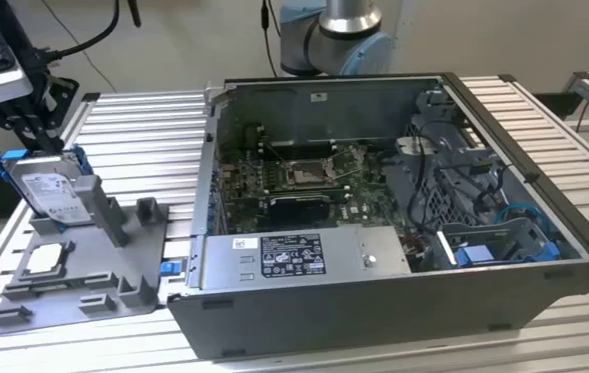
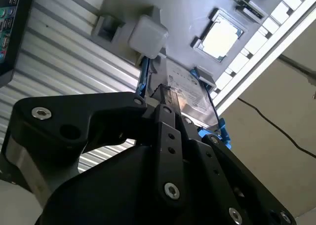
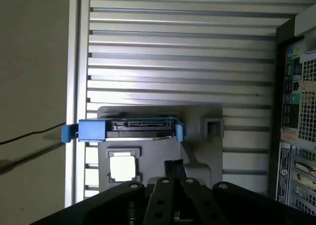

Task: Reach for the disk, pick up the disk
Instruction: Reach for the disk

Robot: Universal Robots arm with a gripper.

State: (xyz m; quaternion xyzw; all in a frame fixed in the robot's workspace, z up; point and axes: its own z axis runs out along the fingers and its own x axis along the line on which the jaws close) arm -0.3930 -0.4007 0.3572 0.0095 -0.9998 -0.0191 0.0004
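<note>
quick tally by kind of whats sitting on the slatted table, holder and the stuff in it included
open computer case: 1
grey holder: 1
disk in its blue bracket, upright in the holder: 1
square silver chip, flat on the holder: 1
memory stick, in the holder's slots: 1
total: 5

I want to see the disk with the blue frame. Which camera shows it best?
The exterior view: the disk stands upright, label showing. The first wrist view shows its edge; the second wrist view, part of its label.
</note>
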